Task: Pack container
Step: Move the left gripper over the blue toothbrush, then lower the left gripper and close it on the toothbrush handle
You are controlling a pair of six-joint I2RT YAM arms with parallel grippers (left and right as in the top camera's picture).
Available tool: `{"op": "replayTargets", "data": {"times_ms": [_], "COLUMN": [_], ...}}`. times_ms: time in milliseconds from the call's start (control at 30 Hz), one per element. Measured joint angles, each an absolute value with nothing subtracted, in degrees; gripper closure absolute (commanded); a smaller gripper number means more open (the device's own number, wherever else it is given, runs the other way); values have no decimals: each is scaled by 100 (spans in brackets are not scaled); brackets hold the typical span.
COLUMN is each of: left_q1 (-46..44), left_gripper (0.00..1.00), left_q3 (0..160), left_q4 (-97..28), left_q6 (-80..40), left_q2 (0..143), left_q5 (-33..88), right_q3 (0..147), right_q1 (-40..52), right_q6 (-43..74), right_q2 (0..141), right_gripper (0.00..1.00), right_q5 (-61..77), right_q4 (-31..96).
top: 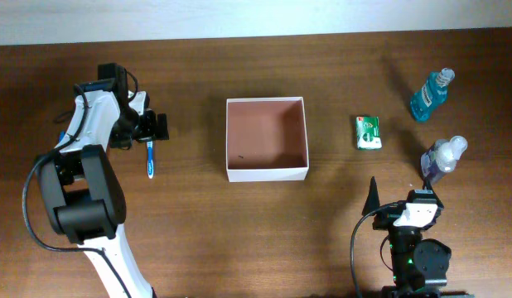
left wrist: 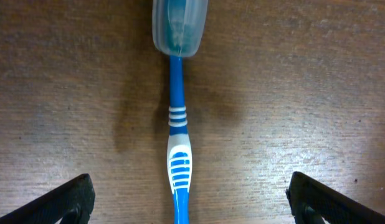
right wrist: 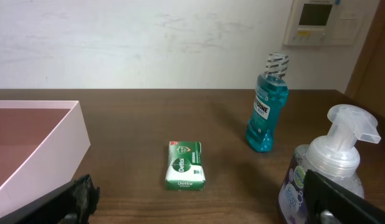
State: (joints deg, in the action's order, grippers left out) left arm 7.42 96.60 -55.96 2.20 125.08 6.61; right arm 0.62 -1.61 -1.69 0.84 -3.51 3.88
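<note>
The container point(top: 268, 173), a square white-walled box with a reddish-brown floor, stands mid-table; its near wall point(right wrist: 49, 158) shows at the left of the right wrist view. A blue toothbrush point(top: 151, 157) with a capped head lies left of it. My left gripper point(top: 152, 127) hovers open over the toothbrush point(left wrist: 177, 124), whose handle lies centred between the spread fingers without touching them. My right gripper point(top: 403, 192) is open at the near right with nothing in it, facing a green soap packet point(right wrist: 185, 165).
The green packet point(top: 369, 132) lies right of the container. A blue mouthwash bottle point(top: 430, 93) stands at the far right, also in the right wrist view point(right wrist: 265, 106). A pump bottle point(top: 442, 157) stands close beside my right finger point(right wrist: 342, 202).
</note>
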Motion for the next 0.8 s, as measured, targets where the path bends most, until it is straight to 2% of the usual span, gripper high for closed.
{"op": "replayTargets", "data": {"times_ms": [800], "left_q1": [593], "left_gripper": [1], "left_q3": [9255], "left_q4": [-5474], "left_q6": [279], "left_q2": [12516], "left_q5": [355], "right_q3": [62], "right_q1": [-158], "right_q6": [-174], "right_q2": [84], "right_gripper": [2], "right_q5": [-351], "right_q4": [388]}}
